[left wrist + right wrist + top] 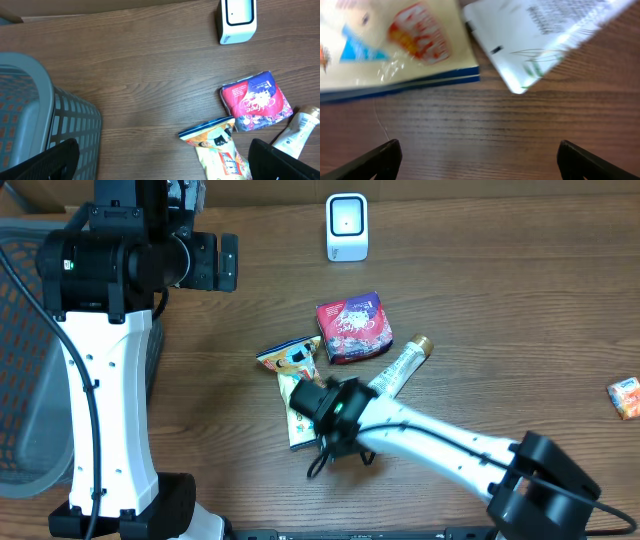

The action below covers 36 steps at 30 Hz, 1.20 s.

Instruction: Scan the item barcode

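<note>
From overhead, the right jaws are hidden under their own wrist, which is seen above the lower half of a snack packet (292,360) lying on the wooden surface (500,300). A tube (402,365) is seen just beside that wrist, and a red pouch (353,329) lies beyond it, touching the packet's top corner. A white scanner (347,226) stands upright, well apart from all three. The left jaws are held high at the far corner, next to a grey basket (20,380). A small orange packet (625,397) lies at the surface's edge.

In the left wrist view, the left jaws are spread wide with nothing between them. The basket (30,110) lies ahead of one fingertip (45,162); the snack packet (215,145), red pouch (257,102) and tube (297,132) are grouped ahead of the other. The scanner (237,20) stands farther ahead.

In the right wrist view, which is blurred, the right jaws are apart and empty over bare wood. The snack packet (395,45) and the tube's flat end (540,35) lie just beyond the fingertips (370,162), untouched.
</note>
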Tool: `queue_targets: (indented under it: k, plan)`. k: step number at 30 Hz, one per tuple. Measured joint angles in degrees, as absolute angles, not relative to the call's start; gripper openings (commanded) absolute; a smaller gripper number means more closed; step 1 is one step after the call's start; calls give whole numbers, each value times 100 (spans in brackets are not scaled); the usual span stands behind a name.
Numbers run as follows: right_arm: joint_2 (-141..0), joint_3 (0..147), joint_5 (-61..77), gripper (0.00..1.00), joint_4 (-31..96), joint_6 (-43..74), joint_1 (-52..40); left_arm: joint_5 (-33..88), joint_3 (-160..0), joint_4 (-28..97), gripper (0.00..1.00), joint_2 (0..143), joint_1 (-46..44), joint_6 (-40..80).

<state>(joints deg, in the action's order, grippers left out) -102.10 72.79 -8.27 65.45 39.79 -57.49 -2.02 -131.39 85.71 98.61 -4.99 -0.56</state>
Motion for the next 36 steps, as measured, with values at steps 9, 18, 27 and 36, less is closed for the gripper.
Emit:
queue_targets:
  k: [9, 18, 27, 36]
  plan:
    - [-9889, 7314, 305, 100, 6357, 4895, -3940, -202, -13139, 8571, 100, 9861, -499, -56]
    - [-9889, 7314, 895, 100, 5599, 5551, -2554, -202, -13139, 8571, 100, 9861, -499, -56]
    - [-9889, 7312, 346, 98, 5122, 6171, -2174, -202, -13139, 8571, 100, 9861, -499, -56]
    - [-10466, 7303, -108, 78, 4770, 5996, -2062, -202, -13139, 8571, 100, 9861, -499, -56]
